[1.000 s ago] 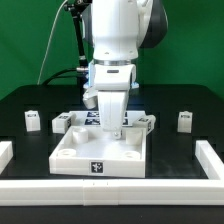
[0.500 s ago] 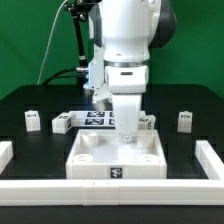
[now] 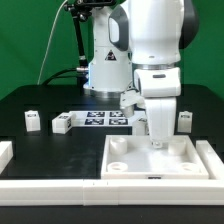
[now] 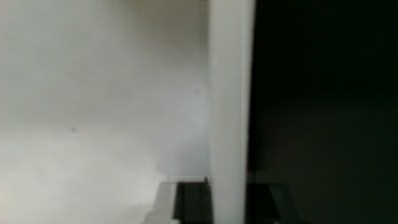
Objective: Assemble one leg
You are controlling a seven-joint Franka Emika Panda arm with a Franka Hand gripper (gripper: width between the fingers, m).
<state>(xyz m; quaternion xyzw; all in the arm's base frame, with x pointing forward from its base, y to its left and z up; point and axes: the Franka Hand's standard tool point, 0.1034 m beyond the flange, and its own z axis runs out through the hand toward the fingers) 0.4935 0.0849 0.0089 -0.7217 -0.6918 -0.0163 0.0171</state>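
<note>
The wide white square panel (image 3: 155,160) lies flat on the black table at the exterior view's right, with round sockets in its corners. My gripper (image 3: 158,140) reaches straight down and is shut on the panel's far rim, one finger on each side. In the wrist view the rim (image 4: 228,90) runs between my fingertips (image 4: 192,203), with the panel's white floor (image 4: 98,100) on one side and black table on the other. Small white legs with tags stand apart from the gripper: one (image 3: 32,120) and another (image 3: 62,124) at the left, one (image 3: 184,120) at the right.
The marker board (image 3: 105,119) lies behind the panel in the middle. A low white wall runs along the front (image 3: 60,186) and up the right side (image 3: 212,158), close to the panel's right edge. A short white wall piece (image 3: 5,152) is at the left.
My gripper has moved toward the exterior view's right, keeping hold of the panel's rim. The panel has slid with it from the middle to the right wall.
</note>
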